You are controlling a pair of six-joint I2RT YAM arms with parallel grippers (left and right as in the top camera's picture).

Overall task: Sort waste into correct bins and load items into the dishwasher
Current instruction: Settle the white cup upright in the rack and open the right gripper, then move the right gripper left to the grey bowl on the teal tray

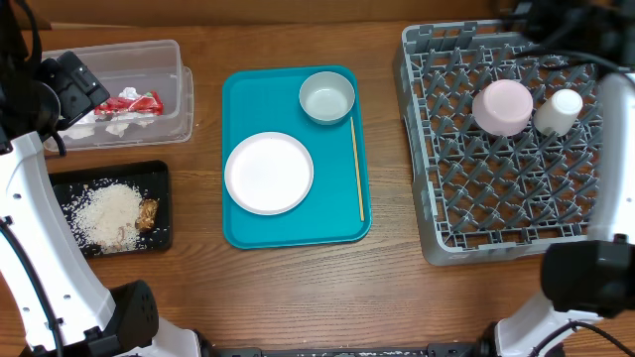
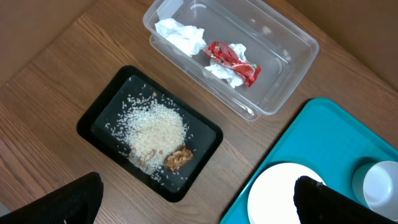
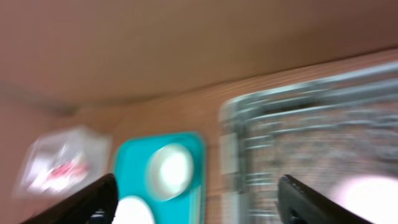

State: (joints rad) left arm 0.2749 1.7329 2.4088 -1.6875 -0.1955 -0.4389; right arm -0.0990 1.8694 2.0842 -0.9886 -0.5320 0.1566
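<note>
Holding left hand (image 2: 199, 202) wide open, empty, above 9 o'clock waste bin (image 1: 149, 64), likely for overview. Swinging right hand (image 3: 199, 199) spread, empty, near 3 o'clock rack (image 1: 415, 149). Leaving plate (image 1: 268, 173), bowl (image 1: 326, 96), chopstick (image 1: 357, 169) on tray (image 1: 243, 99), unloaded.

The whole scene rests on a wooden table (image 1: 298, 288), warm mid-brown, its grain running long and straight from side to side with a few darker streaks through it. Along the far edge stands a plain brown panel (image 1: 298, 8), darker than the tabletop, flat and bare. In the left wrist view a similar plain brown surface shows beyond the table's edge at the upper corners. The light is soft and even and seems to come from above, leaving only faint, short shadows on the wood. The right wrist view shows a broad brownish surface above the table, too blurred for detail.
</note>
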